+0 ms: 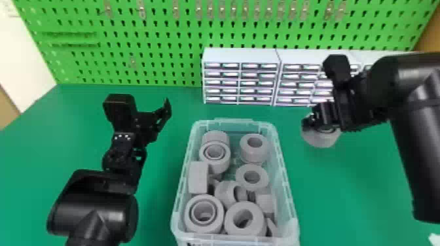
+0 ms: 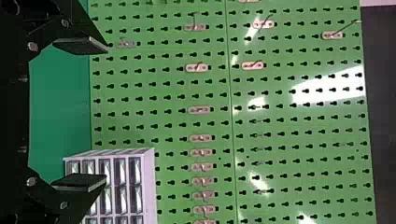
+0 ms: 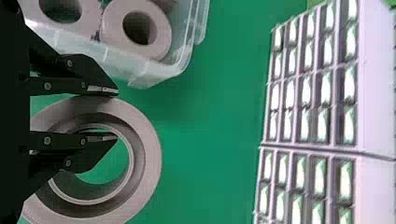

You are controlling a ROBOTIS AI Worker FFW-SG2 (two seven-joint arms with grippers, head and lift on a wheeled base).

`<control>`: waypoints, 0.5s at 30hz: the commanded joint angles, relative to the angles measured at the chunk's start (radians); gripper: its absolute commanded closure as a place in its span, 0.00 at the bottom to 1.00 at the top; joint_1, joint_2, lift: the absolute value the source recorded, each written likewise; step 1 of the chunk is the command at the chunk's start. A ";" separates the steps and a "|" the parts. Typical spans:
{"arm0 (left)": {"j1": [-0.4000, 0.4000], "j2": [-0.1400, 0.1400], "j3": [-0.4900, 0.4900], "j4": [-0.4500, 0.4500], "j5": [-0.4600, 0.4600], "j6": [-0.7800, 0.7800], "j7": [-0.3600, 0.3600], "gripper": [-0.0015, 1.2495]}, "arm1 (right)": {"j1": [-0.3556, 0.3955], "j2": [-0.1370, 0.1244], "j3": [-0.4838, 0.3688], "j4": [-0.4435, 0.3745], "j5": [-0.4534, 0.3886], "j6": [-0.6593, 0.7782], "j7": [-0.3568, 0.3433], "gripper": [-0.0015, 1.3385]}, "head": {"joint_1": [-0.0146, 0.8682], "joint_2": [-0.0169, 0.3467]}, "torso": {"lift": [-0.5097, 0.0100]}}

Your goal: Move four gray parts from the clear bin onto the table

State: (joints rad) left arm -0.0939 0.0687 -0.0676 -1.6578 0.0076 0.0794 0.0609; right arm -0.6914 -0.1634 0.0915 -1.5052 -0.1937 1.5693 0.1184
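My right gripper (image 1: pixel 319 119) is to the right of the clear bin (image 1: pixel 287 193), shut on a gray ring-shaped part (image 1: pixel 320 140). In the right wrist view that gripper (image 3: pixel 103 114) pinches the wall of the gray part (image 3: pixel 148 156), one finger inside the hole and the other at the outer rim. The part is held clear of the table. Several gray parts lie in the bin, among them a ring (image 1: pixel 254 149) near its back right corner. Left of the bin, my left gripper (image 1: pixel 144 106) stands open; the left wrist view shows this gripper (image 2: pixel 80 113) with nothing between its fingers.
Behind the bin, white drawer cabinets (image 1: pixel 240 55) stand at the back of the green table (image 1: pixel 176 108). A green pegboard (image 1: pixel 157 65) with small metal hooks rises behind. The right arm extends over the table's right side.
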 commanded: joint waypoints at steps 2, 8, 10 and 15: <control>-0.003 -0.001 -0.006 0.001 0.002 -0.001 0.002 0.23 | 0.016 -0.007 -0.029 0.040 0.033 0.003 0.000 0.79 | 0.80 0.24 | 0.88; -0.003 -0.001 -0.006 0.003 0.005 -0.001 0.004 0.23 | 0.039 -0.010 -0.055 0.086 0.054 0.003 0.000 0.79 | 0.80 0.24 | 0.88; -0.004 -0.001 -0.004 0.001 0.006 -0.001 0.005 0.23 | 0.044 -0.012 -0.062 0.105 0.060 0.003 0.000 0.79 | 0.80 0.24 | 0.88; -0.007 -0.001 -0.003 0.003 0.008 -0.001 0.007 0.23 | 0.059 -0.016 -0.076 0.141 0.063 0.003 0.001 0.79 | 0.80 0.24 | 0.88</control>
State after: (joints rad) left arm -0.0993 0.0675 -0.0723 -1.6559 0.0134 0.0783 0.0671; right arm -0.6455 -0.1759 0.0268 -1.3922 -0.1319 1.5693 0.1190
